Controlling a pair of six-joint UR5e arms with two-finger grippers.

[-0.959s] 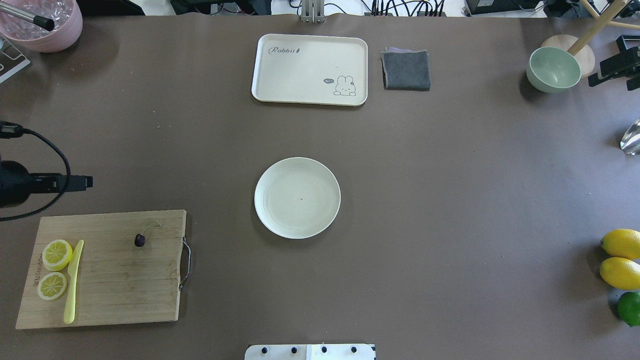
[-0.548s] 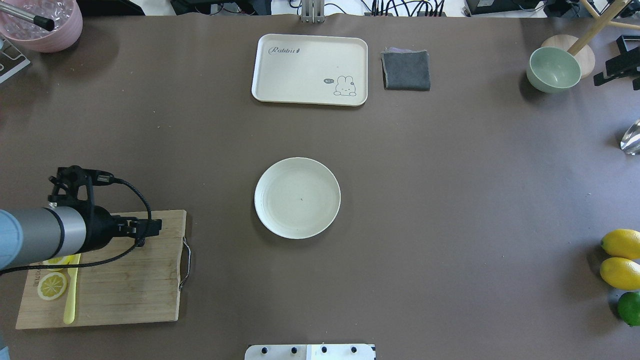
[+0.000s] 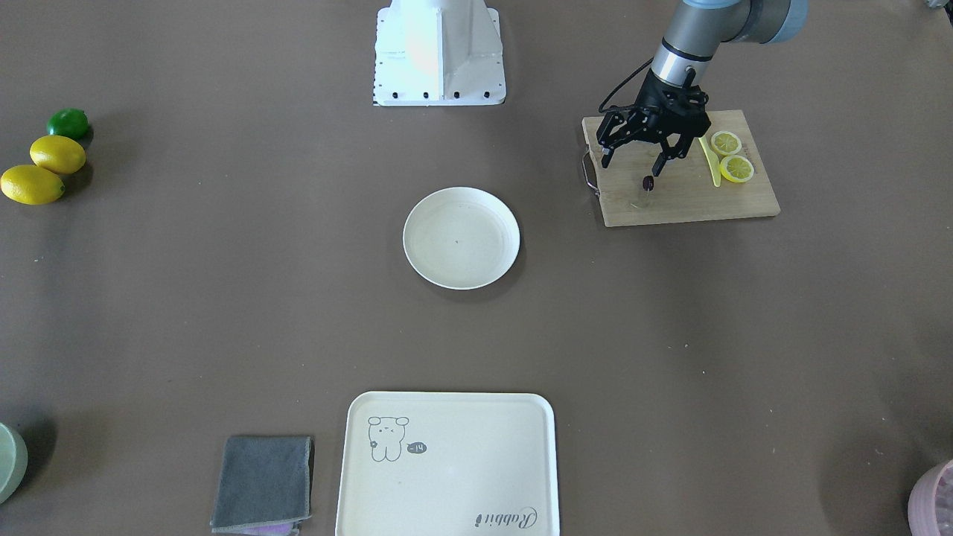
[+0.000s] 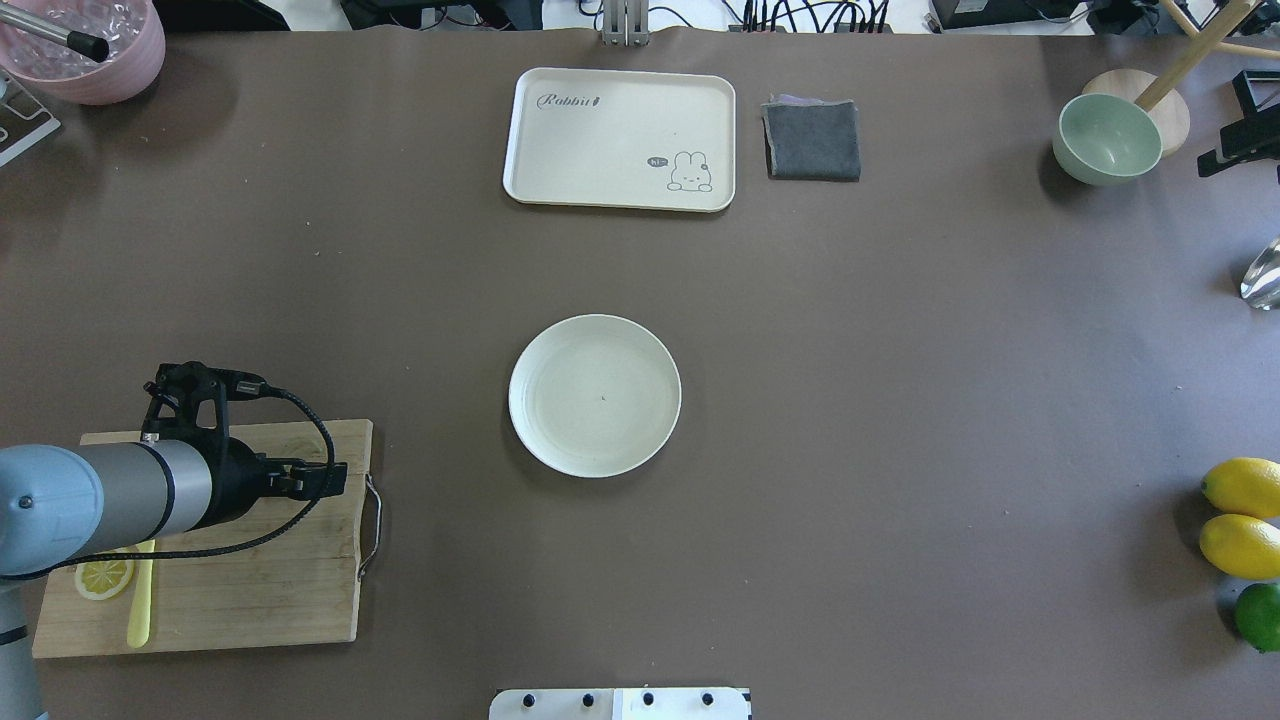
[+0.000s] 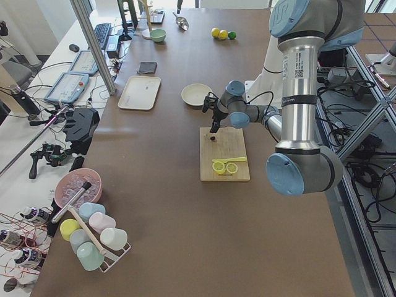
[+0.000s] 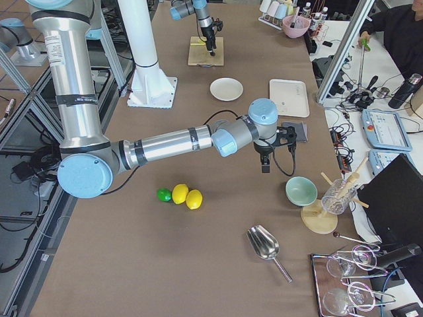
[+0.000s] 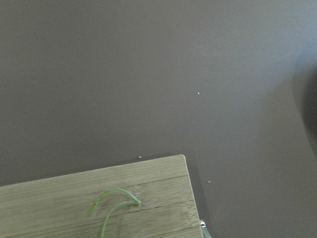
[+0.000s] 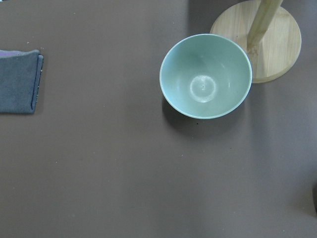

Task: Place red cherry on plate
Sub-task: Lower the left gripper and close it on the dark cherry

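Left gripper [image 3: 631, 165] spread wide over the cutting board [image 3: 689, 205], red cherry [image 3: 648, 182] at one fingertip.

The two fingers [image 3: 660, 165] stand well apart, holding nothing. The cherry lies on the board close by the tip of the finger farther from the plate [image 3: 461, 238]; whether it sits inside the gap I cannot tell. The plate rests on the table well apart from the fingers, off the board's handle end. Two lemon slices [image 3: 737, 168] and a yellow knife [image 3: 707, 160] lie on the board on the fingers' other side. The right gripper [image 6: 264, 165] hangs near a green bowl [image 8: 205, 75], spread wide.
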